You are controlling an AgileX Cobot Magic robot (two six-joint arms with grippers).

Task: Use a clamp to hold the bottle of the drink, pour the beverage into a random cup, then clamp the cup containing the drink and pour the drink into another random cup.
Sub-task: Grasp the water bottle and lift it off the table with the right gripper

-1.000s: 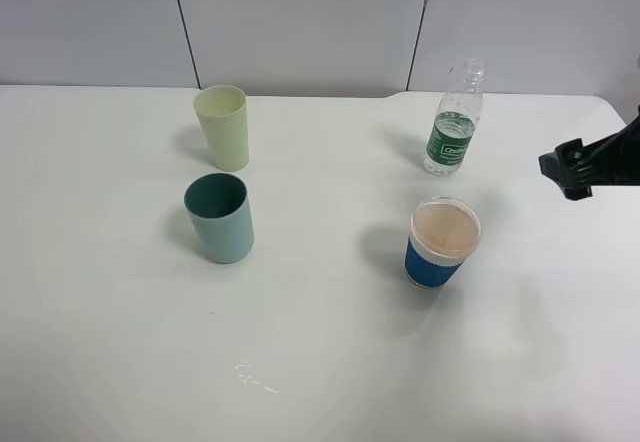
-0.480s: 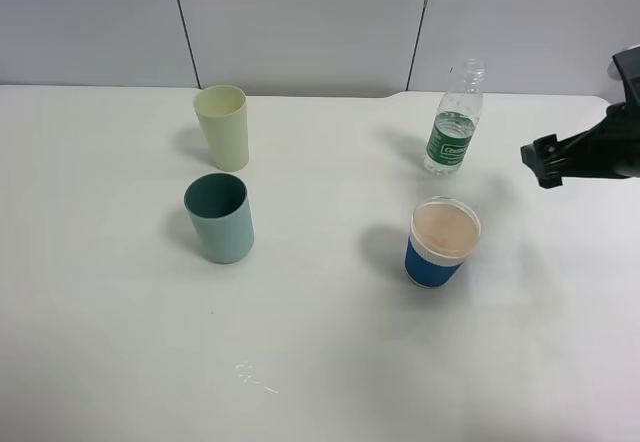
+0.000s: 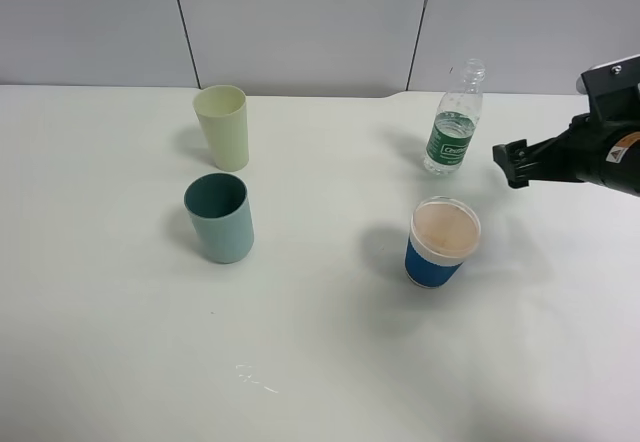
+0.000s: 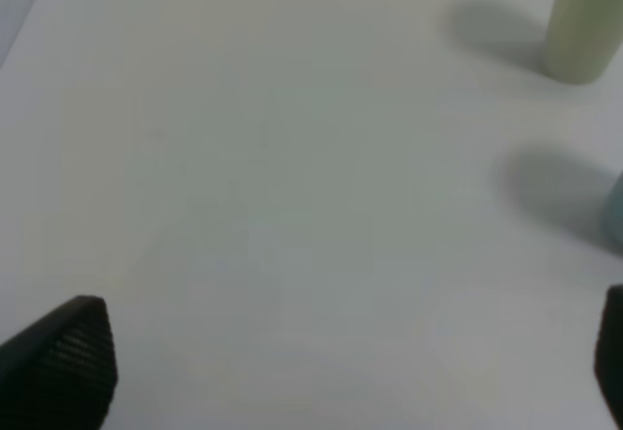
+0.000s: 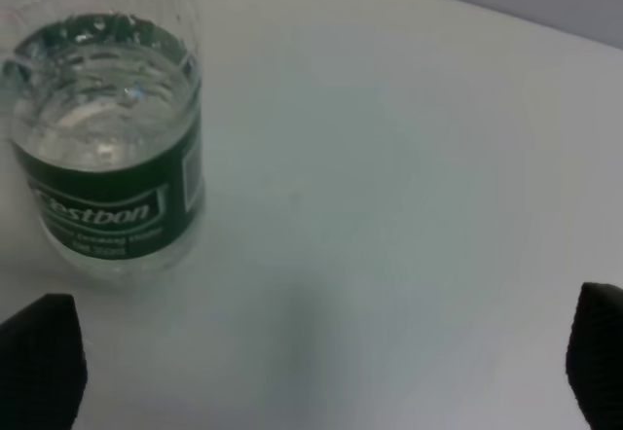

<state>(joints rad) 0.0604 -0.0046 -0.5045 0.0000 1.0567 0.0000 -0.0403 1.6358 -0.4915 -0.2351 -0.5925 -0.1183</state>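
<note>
Starting at the right claw point(image 3: 512, 154): spread to the full, gripping nothing, hanging above the counter point(image 3: 330, 362). Just ahead of the tips, upright and touched by neither finger: the bottle point(image 3: 455, 127), part full of clear liquid, green label facing the claw. Not centred in the gap, though; closer to one finger than to the other. Off the claw's flank, near but apart: a blue-and-white cup point(image 3: 440, 244). Far beyond the bottle, well apart from the claw: the light teal tumbler point(image 3: 220, 220) and, beside that, the pale yellow-green tumbler point(image 3: 223, 127), both upright. Over on that side too, the left claw point(image 4: 336, 372), likewise fully spread and empty above bare counter, with the pale yellow-green tumbler ahead of it.

Likely stage: lining up for the first grasp, with nothing poured yet.

Risks from here:
- Closing while off-centre, with first contact from one finger alone, shoving or toppling the bottle.
- Advancing too low or too fast and knocking it flat.
- Squeezing thin plastic hard enough to push liquid out at the neck.
- Sweeping the blue-and-white cup with the arm during the carry across toward the light teal tumbler.

Worth centring before closing.
</note>
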